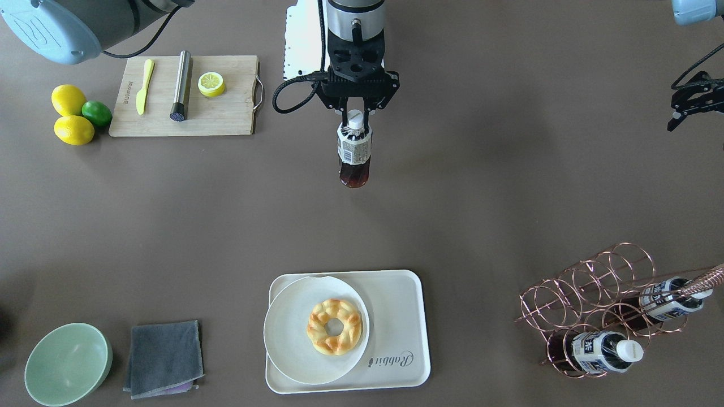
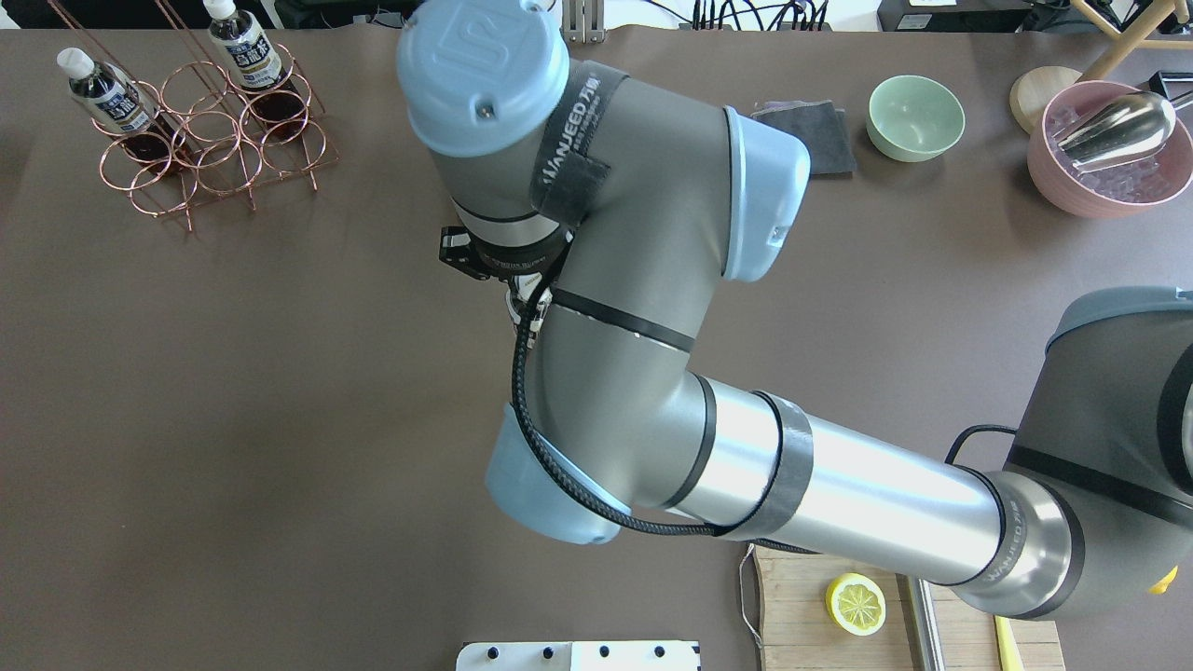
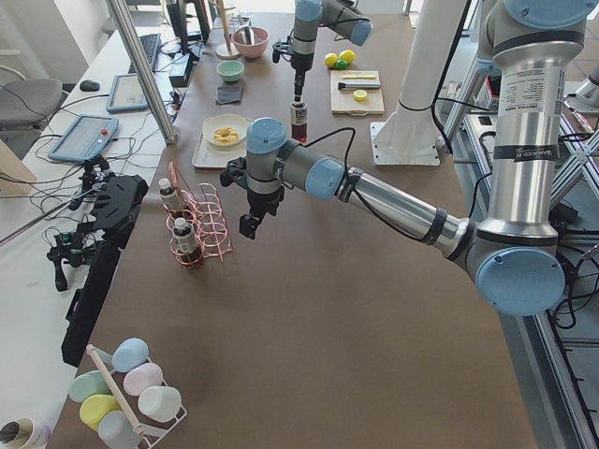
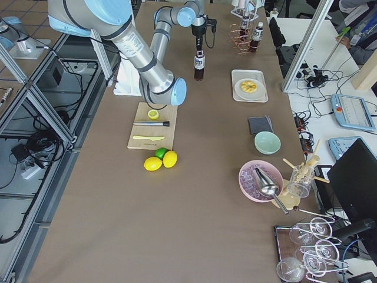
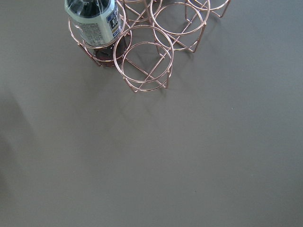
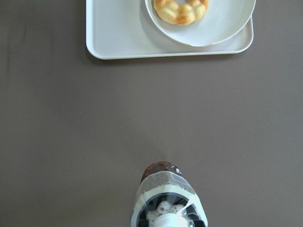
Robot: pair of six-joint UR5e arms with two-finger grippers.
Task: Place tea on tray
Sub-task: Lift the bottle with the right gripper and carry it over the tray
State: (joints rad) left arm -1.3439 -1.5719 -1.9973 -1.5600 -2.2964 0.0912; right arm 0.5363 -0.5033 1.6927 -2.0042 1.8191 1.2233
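Bright, even light throws soft shadows; all views sharp.

Bottle [image 5: 94, 23] (label visible) stands in copper wire rack [image 5: 144, 59], top-left; table [image 5: 165, 161] below.

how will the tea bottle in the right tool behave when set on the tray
Likely rigid but heavy: the tea looks mostly full. Tall and narrow, it may tip if released tilted. The right tool grips only its top, so it could swing.
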